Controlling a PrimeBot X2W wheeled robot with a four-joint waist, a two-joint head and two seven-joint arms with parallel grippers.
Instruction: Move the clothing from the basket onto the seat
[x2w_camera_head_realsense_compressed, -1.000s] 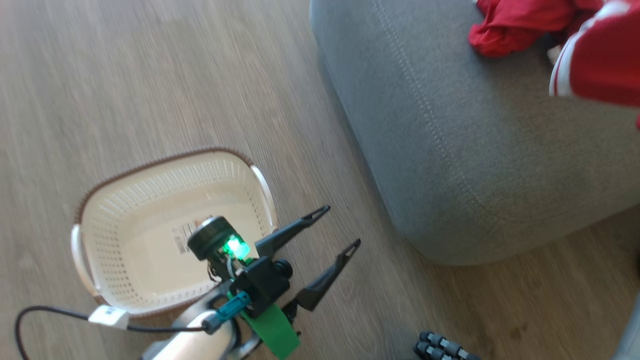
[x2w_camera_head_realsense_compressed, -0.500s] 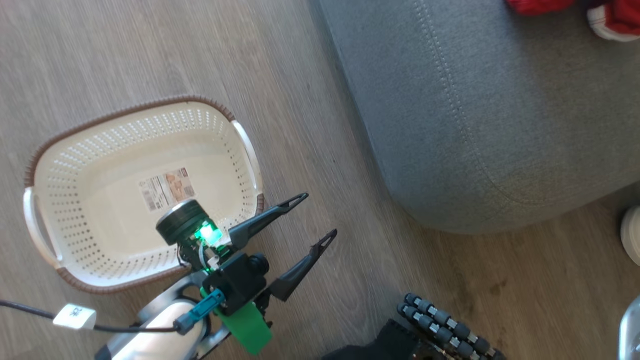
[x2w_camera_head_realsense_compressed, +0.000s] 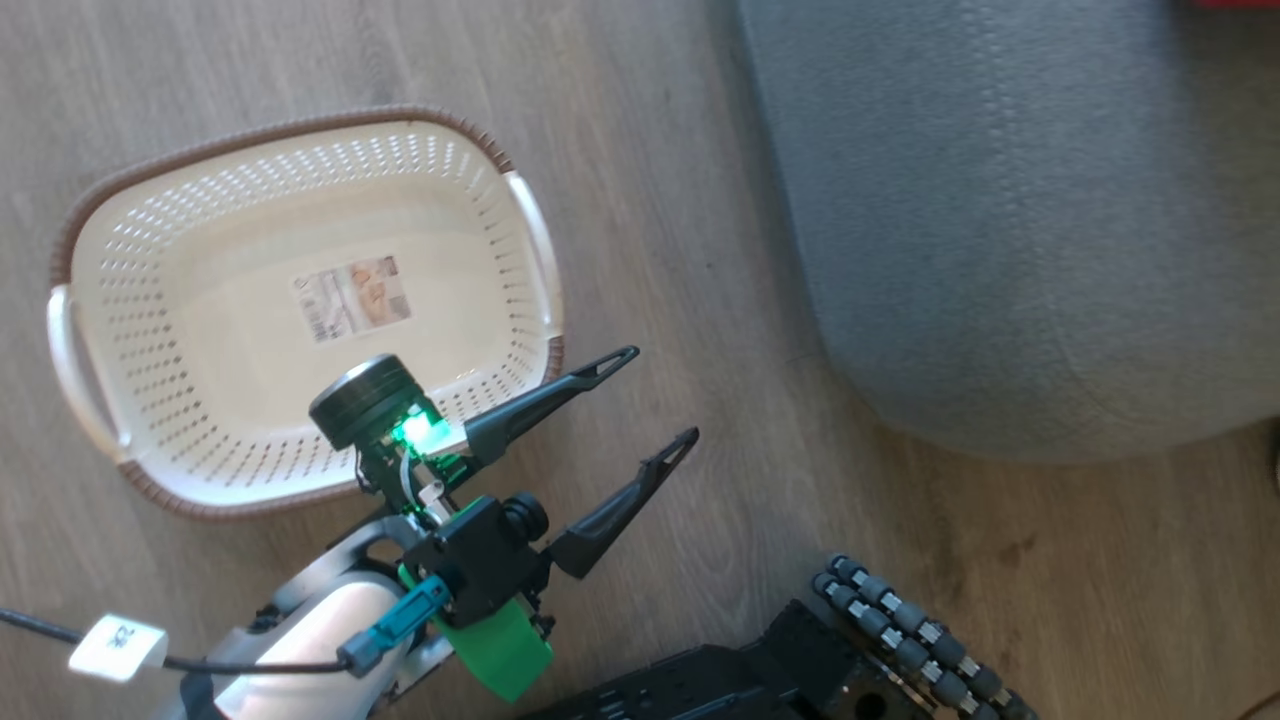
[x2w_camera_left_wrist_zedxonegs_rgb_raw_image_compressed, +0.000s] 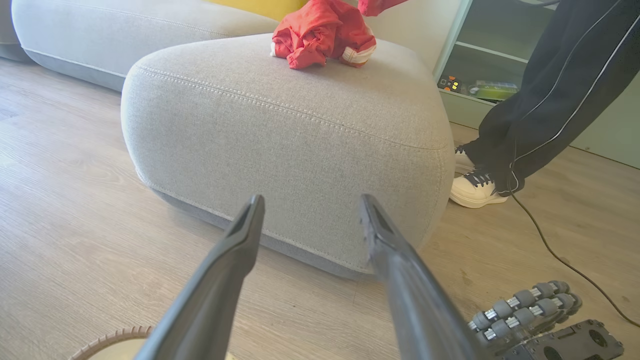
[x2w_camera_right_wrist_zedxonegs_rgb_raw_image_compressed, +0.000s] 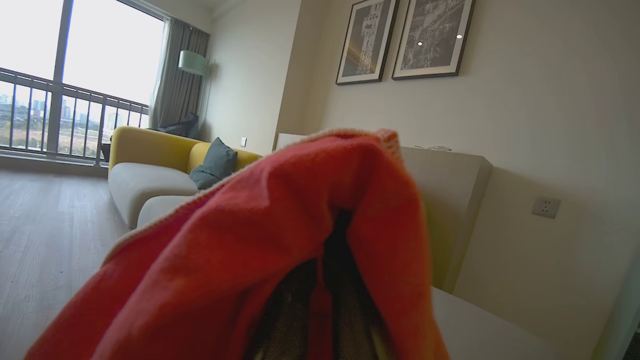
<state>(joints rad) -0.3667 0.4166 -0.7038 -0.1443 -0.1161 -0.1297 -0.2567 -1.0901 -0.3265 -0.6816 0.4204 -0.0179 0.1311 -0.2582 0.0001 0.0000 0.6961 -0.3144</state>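
- Left pincer gapes wide, empty, beside basket.
- Right pincer clamped; red garment draped over it.
- Other garment lies at far edge of seat.
- Basket bare; one drop left, I'd judge.

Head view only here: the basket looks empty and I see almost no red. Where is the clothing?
Observer: One red garment lies crumpled on top of the seat.
Operator: And the other one?
Observer: The second garment is draped over the right gripper, whose jaws look shut on it.
Operator: Anything near the seat?
Observer: A person's leg and white shoe stand beside its corner.
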